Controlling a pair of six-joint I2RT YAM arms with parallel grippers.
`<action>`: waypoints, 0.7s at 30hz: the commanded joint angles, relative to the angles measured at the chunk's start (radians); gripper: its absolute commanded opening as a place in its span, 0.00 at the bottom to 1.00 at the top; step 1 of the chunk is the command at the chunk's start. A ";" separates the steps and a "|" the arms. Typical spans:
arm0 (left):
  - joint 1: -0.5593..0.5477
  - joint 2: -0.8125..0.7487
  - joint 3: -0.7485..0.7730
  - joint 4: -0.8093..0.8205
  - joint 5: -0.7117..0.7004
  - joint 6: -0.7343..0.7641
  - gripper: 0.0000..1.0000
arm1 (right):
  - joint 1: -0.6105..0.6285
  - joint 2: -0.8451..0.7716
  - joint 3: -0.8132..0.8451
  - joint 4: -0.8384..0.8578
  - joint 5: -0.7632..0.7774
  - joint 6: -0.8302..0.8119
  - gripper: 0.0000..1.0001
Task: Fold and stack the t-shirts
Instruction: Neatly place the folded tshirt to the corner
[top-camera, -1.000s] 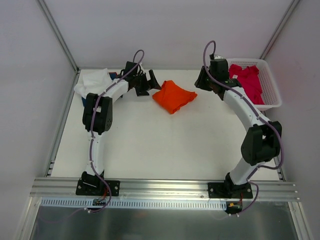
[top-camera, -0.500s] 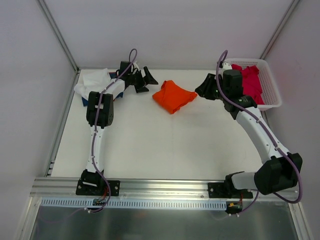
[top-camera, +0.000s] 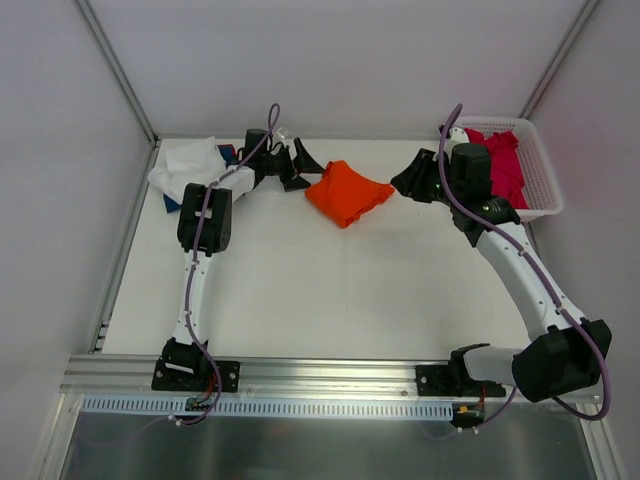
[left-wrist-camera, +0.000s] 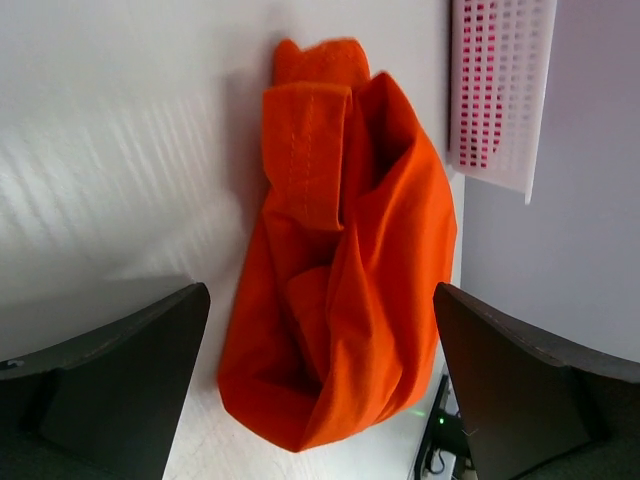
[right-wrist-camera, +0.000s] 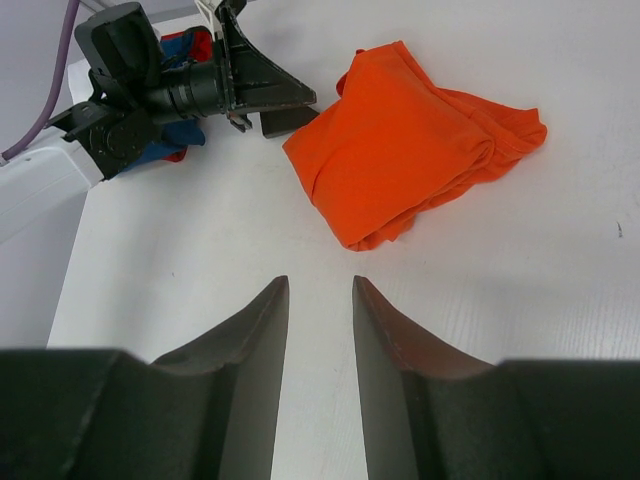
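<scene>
Top external view: orange t-shirt (top-camera: 348, 192) bunched on the white table (top-camera: 320, 290), far centre, between the two grippers. Lies crumpled, not flat, not folded square.

Left gripper (top-camera: 304, 170) just beside the shirt's left edge, jaws spread wide, nothing held. Whether touching the cloth: cannot tell from above. Left wrist view: dark fingers (left-wrist-camera: 110, 390) low at either side of frame, the orange cloth centred in the gap ahead of them, a stitched hem band lying on top of the heap.

Right gripper (top-camera: 405, 180) just off the shirt's right corner, apart from it. Right wrist view: fingers (right-wrist-camera: 255, 350) partly open, a narrow strip of bare table between them, gripping nothing. Orange shirt ahead and slightly to the right, left gripper beyond it.

White t-shirt (top-camera: 185, 165) heaped at the far-left corner, a navy blue t-shirt (top-camera: 172, 203) peeking out beneath its near edge. Crimson-pink t-shirt (top-camera: 500, 165) piled in the white mesh basket (top-camera: 545, 190) at far right, behind the right wrist.
</scene>
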 joint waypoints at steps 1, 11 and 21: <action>-0.031 -0.036 -0.090 0.042 0.053 -0.008 0.99 | -0.004 -0.039 0.005 0.035 -0.019 0.012 0.35; -0.089 -0.086 -0.230 0.157 0.082 -0.039 0.99 | -0.004 -0.050 -0.006 0.035 -0.019 0.013 0.35; -0.118 -0.070 -0.239 0.166 0.084 -0.068 0.00 | -0.009 -0.084 -0.016 0.030 -0.016 0.013 0.35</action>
